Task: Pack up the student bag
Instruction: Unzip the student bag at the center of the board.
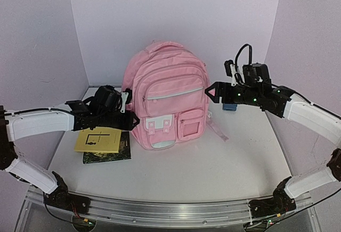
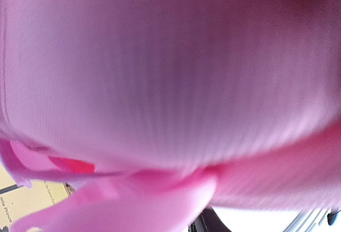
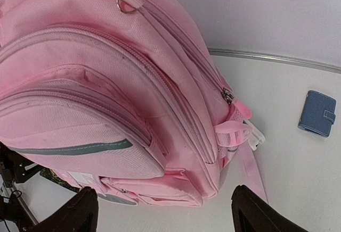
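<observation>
The student bag (image 1: 165, 93) is a large light-pink backpack standing upright at the middle of the table, front pockets facing the arms. My left gripper (image 1: 132, 119) presses against its lower left side. In the left wrist view blurred pink fabric of the bag (image 2: 170, 72) and a pink strap (image 2: 133, 200) fill the frame and hide the jaws. My right gripper (image 1: 212, 91) hangs open just off the bag's upper right side. Its two dark fingertips (image 3: 85, 210) stand wide apart above the bag's (image 3: 106, 83) lower corner with nothing between them.
A yellow book (image 1: 98, 139) lies on a dark book (image 1: 114, 155) left of the bag, under the left arm. A small blue wallet (image 1: 229, 107) (image 3: 317, 113) lies on the table right of the bag. Walls close in at the back and sides.
</observation>
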`<control>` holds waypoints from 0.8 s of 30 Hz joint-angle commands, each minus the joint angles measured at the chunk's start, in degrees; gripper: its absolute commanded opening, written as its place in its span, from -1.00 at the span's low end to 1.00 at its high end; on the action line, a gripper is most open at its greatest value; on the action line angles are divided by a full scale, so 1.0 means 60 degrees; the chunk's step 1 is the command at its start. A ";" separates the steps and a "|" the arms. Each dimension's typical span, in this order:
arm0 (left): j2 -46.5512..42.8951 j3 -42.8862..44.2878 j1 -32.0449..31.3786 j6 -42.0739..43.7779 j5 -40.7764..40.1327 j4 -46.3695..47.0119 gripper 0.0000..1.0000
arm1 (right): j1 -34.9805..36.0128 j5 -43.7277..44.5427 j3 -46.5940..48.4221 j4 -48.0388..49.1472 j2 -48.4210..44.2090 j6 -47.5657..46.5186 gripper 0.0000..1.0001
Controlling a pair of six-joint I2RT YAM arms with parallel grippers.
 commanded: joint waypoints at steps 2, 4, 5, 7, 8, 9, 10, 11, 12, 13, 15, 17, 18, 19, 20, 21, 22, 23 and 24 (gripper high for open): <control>-0.0656 -0.0464 -0.0002 -0.0076 -0.0241 0.0442 -0.32 | 0.0016 0.0048 -0.0017 0.0359 -0.0225 -0.0121 0.71; -0.0694 -0.0532 -0.0003 -0.0071 -0.0119 0.0503 -0.37 | 0.0014 0.0068 -0.0017 0.0359 -0.0231 -0.0122 0.71; -0.0686 -0.0550 -0.0008 -0.0050 -0.0033 0.0524 -0.43 | 0.0011 0.0077 -0.0018 0.0355 -0.0231 -0.0127 0.71; -0.0687 -0.0599 -0.0003 -0.0009 0.0085 0.0612 -0.48 | 0.0017 0.0079 -0.0009 0.0360 -0.0232 -0.0133 0.71; -0.0692 -0.0630 -0.0003 0.0001 0.0123 0.0660 -0.49 | 0.0014 0.0077 -0.0002 0.0363 -0.0232 -0.0127 0.71; -0.0702 -0.0646 -0.0002 0.0010 0.0150 0.0715 -0.49 | 0.0013 0.0068 -0.0002 0.0363 -0.0235 -0.0126 0.71; -0.0719 -0.0653 -0.0002 0.0031 0.0202 0.0763 -0.47 | 0.0011 0.0064 -0.0002 0.0362 -0.0242 -0.0122 0.71; -0.0726 -0.0655 -0.0002 0.0065 0.0277 0.0834 -0.44 | 0.0015 0.0067 -0.0008 0.0364 -0.0243 -0.0122 0.71; -0.0728 -0.0653 -0.0001 0.0098 0.0351 0.0909 -0.41 | 0.0018 0.0068 -0.0015 0.0366 -0.0244 -0.0121 0.71; -0.0729 -0.0642 -0.0004 0.0120 0.0420 0.0965 -0.39 | 0.0012 0.0061 -0.0016 0.0356 -0.0258 -0.0121 0.71; -0.0725 -0.0633 -0.0004 0.0146 0.0449 0.1031 -0.39 | 0.0016 0.0074 -0.0026 0.0355 -0.0265 -0.0121 0.71; -0.0706 -0.0623 -0.0002 0.0164 0.0456 0.1105 -0.39 | 0.0023 0.0084 -0.0043 0.0354 -0.0287 -0.0121 0.71; -0.0702 -0.0624 -0.0006 0.0176 0.0480 0.1159 -0.40 | 0.0023 0.0085 -0.0053 0.0354 -0.0303 -0.0121 0.71; -0.0690 -0.0622 -0.0007 0.0195 0.0517 0.1216 -0.43 | 0.0020 0.0090 -0.0062 0.0354 -0.0321 -0.0123 0.71; -0.0674 -0.0609 -0.0007 0.0205 0.0531 0.1260 -0.48 | 0.0021 0.0099 -0.0070 0.0354 -0.0334 -0.0124 0.71; -0.0659 -0.0595 -0.0002 0.0209 0.0530 0.1292 -0.54 | 0.0019 0.0106 -0.0075 0.0354 -0.0342 -0.0121 0.71; -0.0643 -0.0562 -0.0001 0.0217 0.0528 0.1310 -0.61 | 0.0012 0.0105 -0.0077 0.0351 -0.0350 -0.0108 0.71; -0.0641 -0.0538 0.0000 0.0222 0.0517 0.1313 -0.66 | 0.0012 0.0107 -0.0087 0.0353 -0.0365 -0.0107 0.71; -0.0640 -0.0526 0.0004 0.0223 0.0501 0.1318 -0.71 | 0.0014 0.0112 -0.0089 0.0354 -0.0374 -0.0107 0.71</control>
